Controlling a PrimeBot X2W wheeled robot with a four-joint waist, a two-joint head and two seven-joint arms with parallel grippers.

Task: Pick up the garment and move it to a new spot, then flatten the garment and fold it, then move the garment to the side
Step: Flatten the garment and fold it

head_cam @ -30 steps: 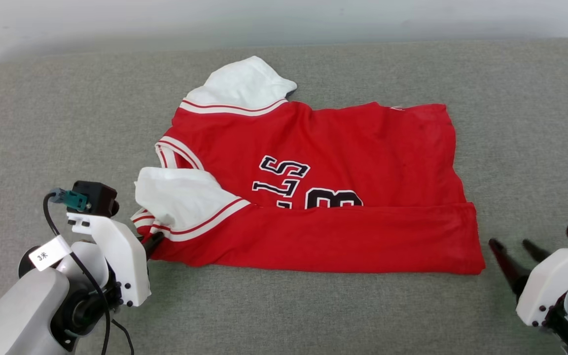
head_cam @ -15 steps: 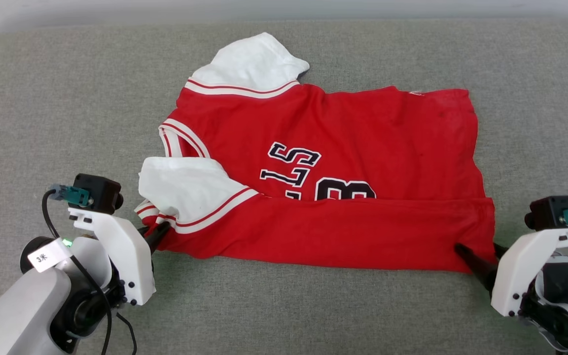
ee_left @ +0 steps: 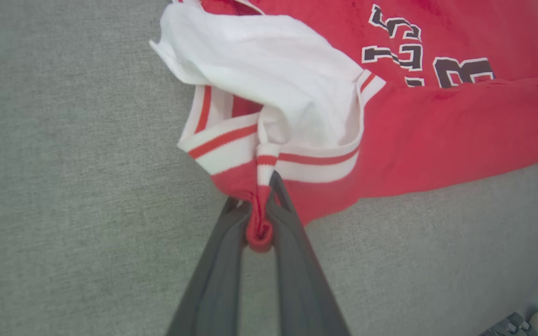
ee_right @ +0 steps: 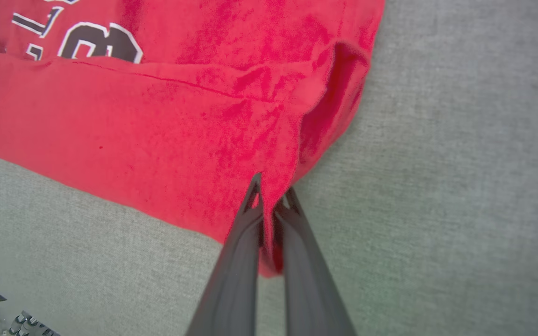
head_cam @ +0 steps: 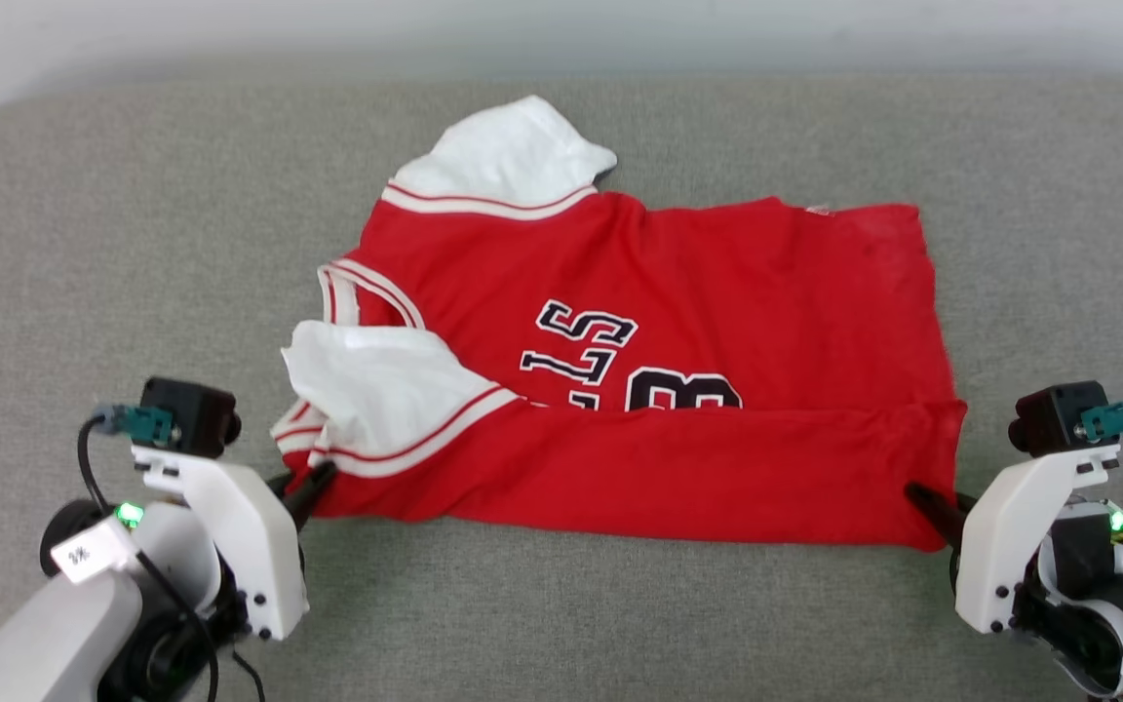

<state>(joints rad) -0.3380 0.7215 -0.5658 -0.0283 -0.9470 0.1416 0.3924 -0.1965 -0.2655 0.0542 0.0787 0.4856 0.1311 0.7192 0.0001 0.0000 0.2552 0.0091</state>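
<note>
The garment [head_cam: 678,292], a soft red jersey folded lengthwise, lies mid-frame on the coarse-woven grey table [head_cam: 84,244].
My left tool [ee_left: 262,210], lower left, pinches the ribbed striped sleeve trim; my right tool [ee_right: 271,200], lower right, pinches the bunched red hem corner.

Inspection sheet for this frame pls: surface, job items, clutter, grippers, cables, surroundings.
Surface: grey fabric surface, smooth, with no stains seen.
Job's things: red jersey lying chest up. Its near edge is folded over the lower part of the number, and a white sleeve lies on top at its left end.
Clutter: nothing seen.
Grippers: left gripper shut on the jersey's striped near-left corner; right gripper shut on its near-right corner.
Cables: black cable loops from the left wrist camera; another leaves the right one.
Surroundings: pale wall behind the surface.
</note>
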